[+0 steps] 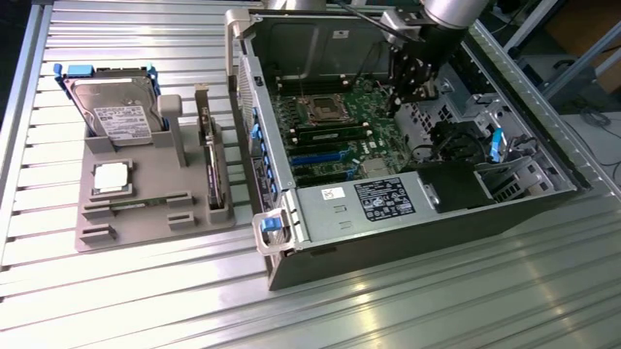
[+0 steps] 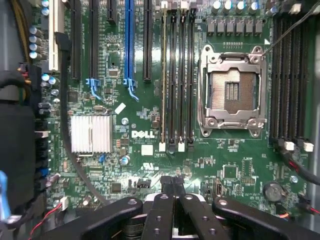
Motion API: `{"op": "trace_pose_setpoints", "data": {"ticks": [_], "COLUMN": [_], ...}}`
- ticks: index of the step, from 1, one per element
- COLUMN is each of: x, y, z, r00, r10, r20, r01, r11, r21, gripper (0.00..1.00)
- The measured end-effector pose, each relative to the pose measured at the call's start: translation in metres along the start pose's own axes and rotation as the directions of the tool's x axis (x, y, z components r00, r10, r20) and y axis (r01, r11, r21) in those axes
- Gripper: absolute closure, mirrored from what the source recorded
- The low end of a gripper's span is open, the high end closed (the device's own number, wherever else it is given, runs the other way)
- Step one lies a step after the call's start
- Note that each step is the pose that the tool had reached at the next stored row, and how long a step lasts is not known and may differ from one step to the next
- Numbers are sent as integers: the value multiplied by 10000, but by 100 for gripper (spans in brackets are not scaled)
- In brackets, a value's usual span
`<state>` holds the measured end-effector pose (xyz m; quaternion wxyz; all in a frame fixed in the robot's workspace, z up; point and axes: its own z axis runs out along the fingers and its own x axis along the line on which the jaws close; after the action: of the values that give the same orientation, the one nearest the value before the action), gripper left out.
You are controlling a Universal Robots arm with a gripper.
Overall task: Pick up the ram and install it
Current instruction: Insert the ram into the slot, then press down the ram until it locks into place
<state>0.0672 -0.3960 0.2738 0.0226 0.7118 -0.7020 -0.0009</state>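
Overhead exterior; wrist close above motherboard [image 2: 150, 145]

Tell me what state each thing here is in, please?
Grey metal computer case: lying flat, side open.
Black robot gripper: shut, empty, over the green motherboard.
Thin green ram stick: seated in a slot.
Square silver processor socket: empty.
Silver hard drive: upright in grey tray.

Arm [image 1: 449, 18]: I have it reaching down from above, wrist pointing downward.
Claw [image 2: 174, 184]: fingers pressed together, nothing between them.

Closed gripper [image 2: 174, 186] above motherboard [image 2: 150, 135]
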Motion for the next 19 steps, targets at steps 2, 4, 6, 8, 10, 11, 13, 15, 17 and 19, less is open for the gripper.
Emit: {"op": "trace_pose_setpoints", "data": {"ticks": [2,4,6,8,10,11,13,15,17,19], "x": [5,8,10,10,10,10,8,6,4,1], "y": [4,9,11,11,11,11,66,133,177,243], "z": [-148,-294,-351,-357,-357,-357,-327,-276,-220,-154], "r00": [10000,10000,10000,10000,10000,10000,10000,10000,10000,10000], "r10": [1,0,0,0,0,0,0,-1,0,0], "r20": [-1,-1,-1,0,-1,-1,-1,-1,-3,-1], "r01": [-1,0,0,0,0,0,0,1,0,0], "r11": [10000,10000,10000,10000,10000,10000,10000,10000,10000,10000], "r21": [0,0,0,0,0,0,0,0,-1,0], "gripper": [89,89,89,89,89,89,89,89,89,89]}}
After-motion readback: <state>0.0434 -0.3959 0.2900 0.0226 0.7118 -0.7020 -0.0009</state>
